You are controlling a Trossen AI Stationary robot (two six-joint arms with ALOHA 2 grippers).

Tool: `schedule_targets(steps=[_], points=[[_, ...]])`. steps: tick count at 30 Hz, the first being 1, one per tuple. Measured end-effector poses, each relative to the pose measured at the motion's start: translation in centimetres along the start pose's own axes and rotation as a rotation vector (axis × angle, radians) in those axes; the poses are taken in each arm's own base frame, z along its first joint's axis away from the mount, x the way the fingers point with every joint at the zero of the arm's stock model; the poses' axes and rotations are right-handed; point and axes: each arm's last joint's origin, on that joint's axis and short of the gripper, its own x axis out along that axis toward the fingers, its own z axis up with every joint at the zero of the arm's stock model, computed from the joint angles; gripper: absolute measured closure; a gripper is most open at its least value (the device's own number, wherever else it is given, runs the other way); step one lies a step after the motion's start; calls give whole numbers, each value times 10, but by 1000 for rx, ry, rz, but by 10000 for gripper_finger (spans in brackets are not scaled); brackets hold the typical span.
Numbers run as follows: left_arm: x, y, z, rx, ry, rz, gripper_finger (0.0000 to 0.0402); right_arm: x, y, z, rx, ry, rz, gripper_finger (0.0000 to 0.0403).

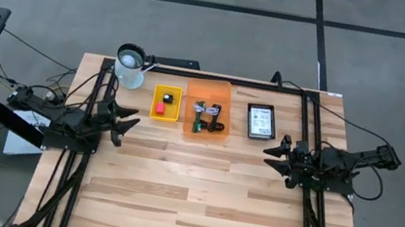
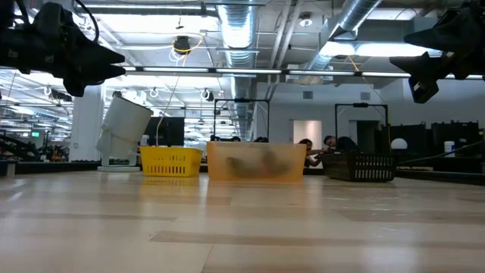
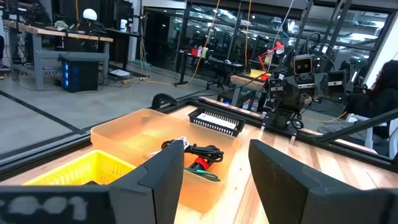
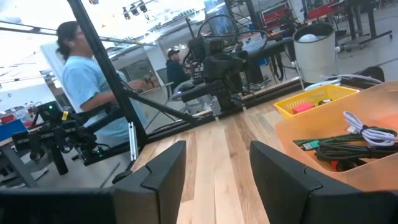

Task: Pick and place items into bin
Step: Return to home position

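2 black jointed arms, black cables (image 1: 377, 189), blocky 2-finger left hand (image 1: 133, 122), right hand (image 1: 273, 152)

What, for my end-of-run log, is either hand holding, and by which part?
Nothing is held. The left hand and the right hand are both open and empty, each hovering at its own side of the table.

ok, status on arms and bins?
Left gripper, right gripper open, empty, raised at table sides. Cables in orange bin; red piece, black block in yellow bin. White container beside yellow bin, apart from both arms.
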Motion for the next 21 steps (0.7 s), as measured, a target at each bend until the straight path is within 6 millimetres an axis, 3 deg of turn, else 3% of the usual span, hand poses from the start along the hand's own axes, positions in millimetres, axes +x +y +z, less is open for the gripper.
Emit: schedule_targets(steps=[21], points=[[0,0,0,1,1,1,231,0,0,0,0,0,0,229]])
